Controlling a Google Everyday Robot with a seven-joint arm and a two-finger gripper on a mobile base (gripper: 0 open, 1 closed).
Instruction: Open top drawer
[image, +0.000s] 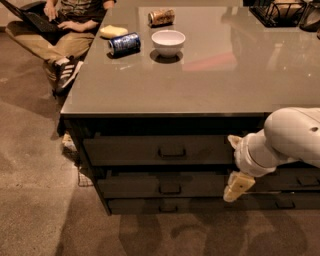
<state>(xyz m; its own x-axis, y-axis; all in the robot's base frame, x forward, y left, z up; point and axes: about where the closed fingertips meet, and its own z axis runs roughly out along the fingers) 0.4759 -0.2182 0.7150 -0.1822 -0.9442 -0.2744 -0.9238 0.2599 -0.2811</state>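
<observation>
Claw (238, 187) beside top drawer (125, 150), one handle (172, 153)

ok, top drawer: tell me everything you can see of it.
The top drawer is a wide, flat dark grey-brown front just under the countertop, tallest of its stack, apparently shut. One rectangular loop handle sits centred, untouched. The arm hides its right end; the gripper hangs right of and below the handle.

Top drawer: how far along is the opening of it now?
Done: nothing visible; the top drawer looks closed. In hand: the pincer hangs right of its handle and lower, in front of the middle drawer. Left: reach the handle, grip, pull.
</observation>
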